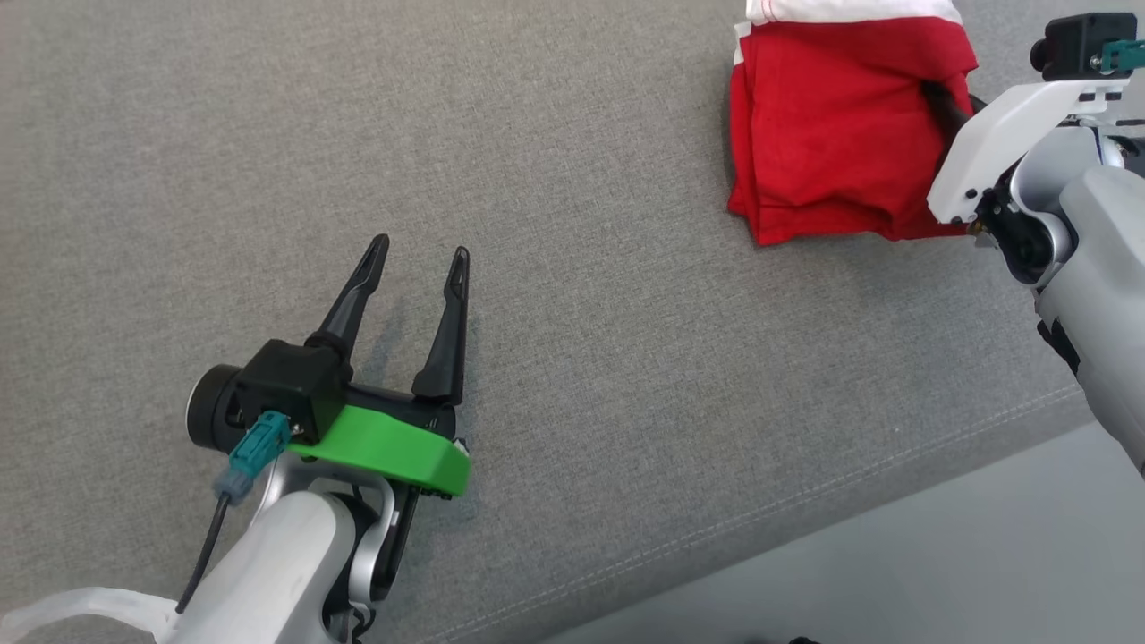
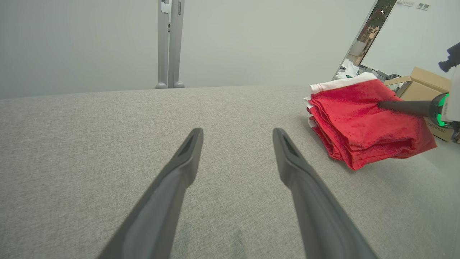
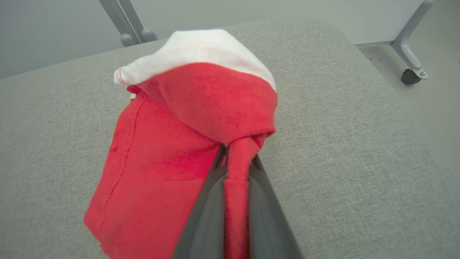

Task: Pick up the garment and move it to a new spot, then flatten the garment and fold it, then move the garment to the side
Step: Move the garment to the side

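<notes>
table (image 1: 626, 376): big, grey, fabric-covered, stitched seam along the near edge, mostly bare.
garment (image 1: 832, 134): red cloth with a white band, folded into a stacked bundle, parked at the table's far right, close to the edge.
left end effector (image 1: 420, 250): long dark fingers spread wide, nothing held, kept over bare fabric well apart from the garment.
right end effector (image 3: 237, 154): fingers squeezed together on a bunched red fold at the bundle's right side.
step: probably the last bit, the folded bundle being shifted aside.
tip: only one pinch is had, so it's best slid low and slow, otherwise the layers could get peeled open. It should be let go once flat, short of the edge.
</notes>
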Robot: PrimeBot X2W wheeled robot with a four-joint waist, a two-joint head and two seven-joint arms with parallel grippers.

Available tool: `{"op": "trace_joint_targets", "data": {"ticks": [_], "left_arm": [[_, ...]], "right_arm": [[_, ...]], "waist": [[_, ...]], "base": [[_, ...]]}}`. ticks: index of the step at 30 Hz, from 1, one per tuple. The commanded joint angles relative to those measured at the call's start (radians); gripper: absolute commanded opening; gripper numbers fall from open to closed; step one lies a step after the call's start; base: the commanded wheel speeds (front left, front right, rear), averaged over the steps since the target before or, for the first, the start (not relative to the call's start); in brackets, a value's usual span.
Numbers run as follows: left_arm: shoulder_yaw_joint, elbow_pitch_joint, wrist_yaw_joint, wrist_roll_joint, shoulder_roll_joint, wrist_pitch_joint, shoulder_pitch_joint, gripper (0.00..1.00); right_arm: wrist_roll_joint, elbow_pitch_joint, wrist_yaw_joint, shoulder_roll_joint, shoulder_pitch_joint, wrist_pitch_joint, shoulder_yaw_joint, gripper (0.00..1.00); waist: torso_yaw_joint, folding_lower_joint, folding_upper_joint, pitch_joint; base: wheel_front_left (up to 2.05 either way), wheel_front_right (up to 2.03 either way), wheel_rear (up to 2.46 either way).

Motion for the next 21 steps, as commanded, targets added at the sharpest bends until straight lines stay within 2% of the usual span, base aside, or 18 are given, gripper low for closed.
{"op": "trace_joint_targets", "data": {"ticks": [1, 10, 21], "left_arm": [[0.001, -0.002, 0.002, 0.007, 0.013, 0.003, -0.017, 1.00], [0.003, -0.071, 0.023, 0.047, 0.044, 0.032, -0.066, 1.00], [-0.030, -0.168, 0.030, 0.081, 0.059, 0.074, -0.090, 1.00]], "right_arm": [[-0.011, 0.004, 0.000, 0.005, -0.019, -0.008, 0.001, 0.00], [-0.092, 0.121, 0.000, -0.045, -0.155, -0.090, 0.011, 0.00], [-0.252, 0.261, 0.000, -0.193, -0.291, -0.161, 0.024, 0.00]], "waist": [[-0.020, 0.0000, -0.0001, 0.046], [0.059, 0.0000, -0.0001, 0.132], [0.165, 0.0000, -0.0001, 0.201]], "base": [[0.00, 0.00, 0.00], [0.00, 0.00, 0.00], [0.00, 0.00, 0.00]]}}
